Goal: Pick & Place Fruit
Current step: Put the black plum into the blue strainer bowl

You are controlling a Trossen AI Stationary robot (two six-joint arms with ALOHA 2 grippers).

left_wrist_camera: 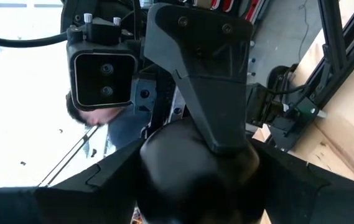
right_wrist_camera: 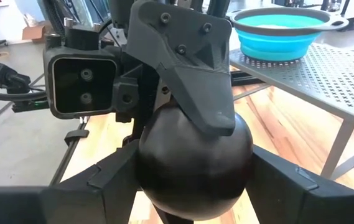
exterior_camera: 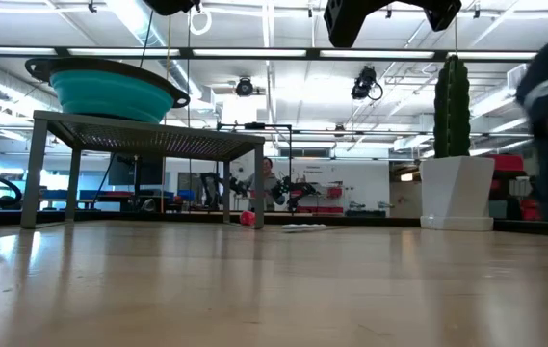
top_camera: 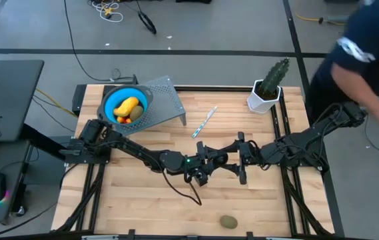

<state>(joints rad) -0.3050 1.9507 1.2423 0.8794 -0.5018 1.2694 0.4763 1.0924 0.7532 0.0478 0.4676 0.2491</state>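
You're working mid-frame, where the left gripper is clamping the one dark round fruit; whether the right gripper is gripping it too, I cannot tell. It's looking light, hard and slick, so take it across its widest part. One olive oval is waiting lower centre; one yellow oval is sitting in the blue bowl upper left.

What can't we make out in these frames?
- High view: dark round fruit hidden between left pincer and right pincer.
- Low view: bowl wall hides the fruit inside; both pincers cut off by top edge.
- Person: blurred, cut by right edge.
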